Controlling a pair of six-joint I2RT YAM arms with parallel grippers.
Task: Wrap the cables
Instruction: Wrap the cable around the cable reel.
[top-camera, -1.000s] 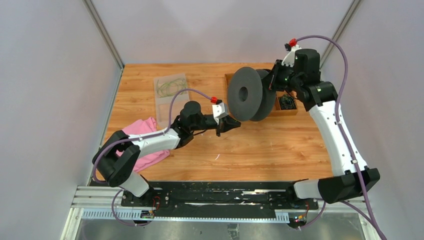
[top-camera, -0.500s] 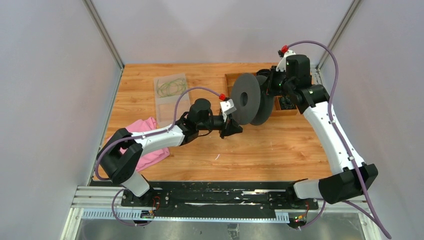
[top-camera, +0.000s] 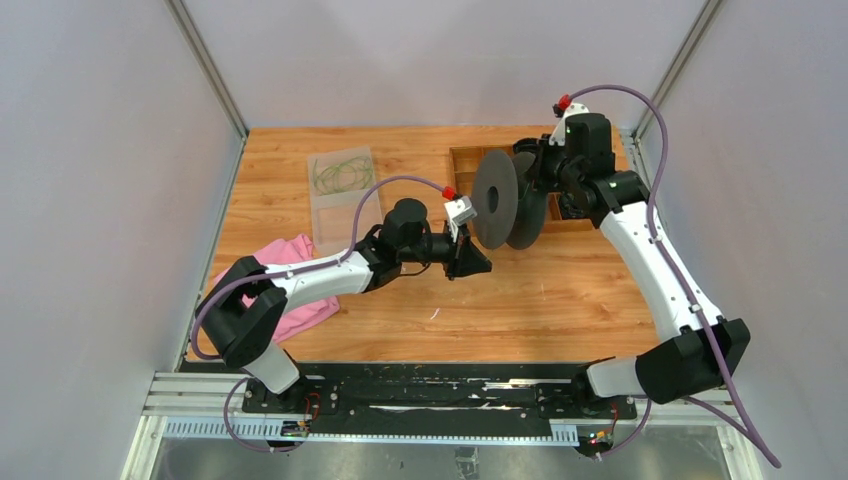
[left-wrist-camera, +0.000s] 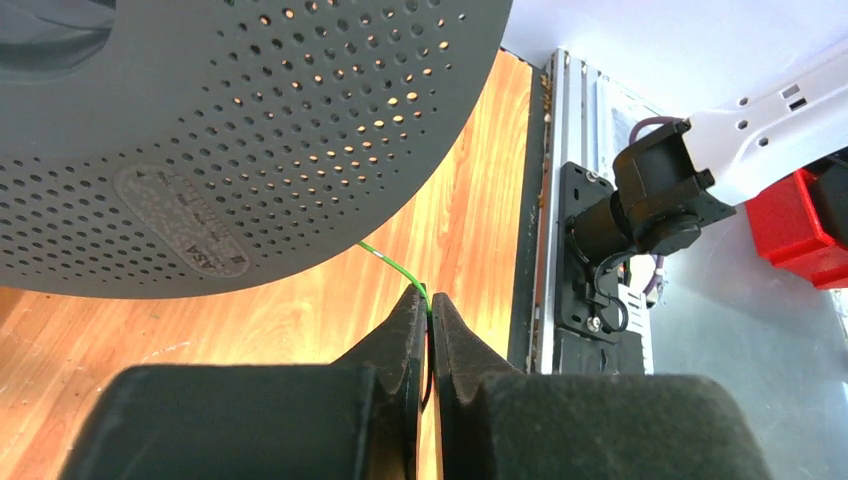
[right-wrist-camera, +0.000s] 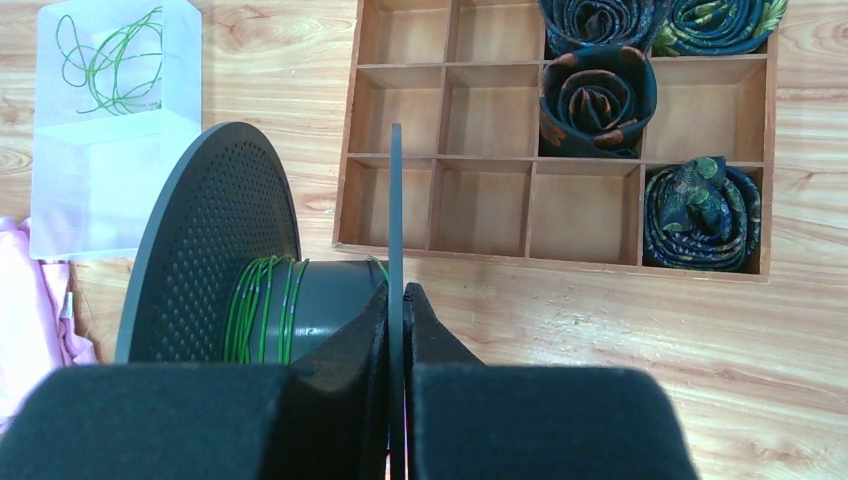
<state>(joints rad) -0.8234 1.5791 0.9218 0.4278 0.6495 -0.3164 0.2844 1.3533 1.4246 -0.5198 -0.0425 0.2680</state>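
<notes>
My right gripper (right-wrist-camera: 396, 300) is shut on the thin right flange of a big black spool (right-wrist-camera: 210, 250) and holds it above the table. Several turns of thin green cable (right-wrist-camera: 262, 305) lie round its grey core. In the top view the spool (top-camera: 497, 198) hangs at a slant, with my right gripper (top-camera: 537, 168) behind it. Just below its perforated flange (left-wrist-camera: 250, 120), my left gripper (left-wrist-camera: 428, 300) is shut on the green cable (left-wrist-camera: 395, 265), which runs up and left behind the flange. From above, the left gripper (top-camera: 478, 262) sits at the spool's lower left.
A clear plastic box (top-camera: 340, 175) with more loose green cables stands at the back left. Next to the left arm lies a pink cloth (top-camera: 290, 255). A wooden compartment tray (right-wrist-camera: 480, 200) with rolled dark ties (right-wrist-camera: 598, 92) lies under and behind the spool.
My left gripper has moved only a little, by the spool's lower edge. The right arm has come down a little and turned the spool more edge-on to the top camera.
</notes>
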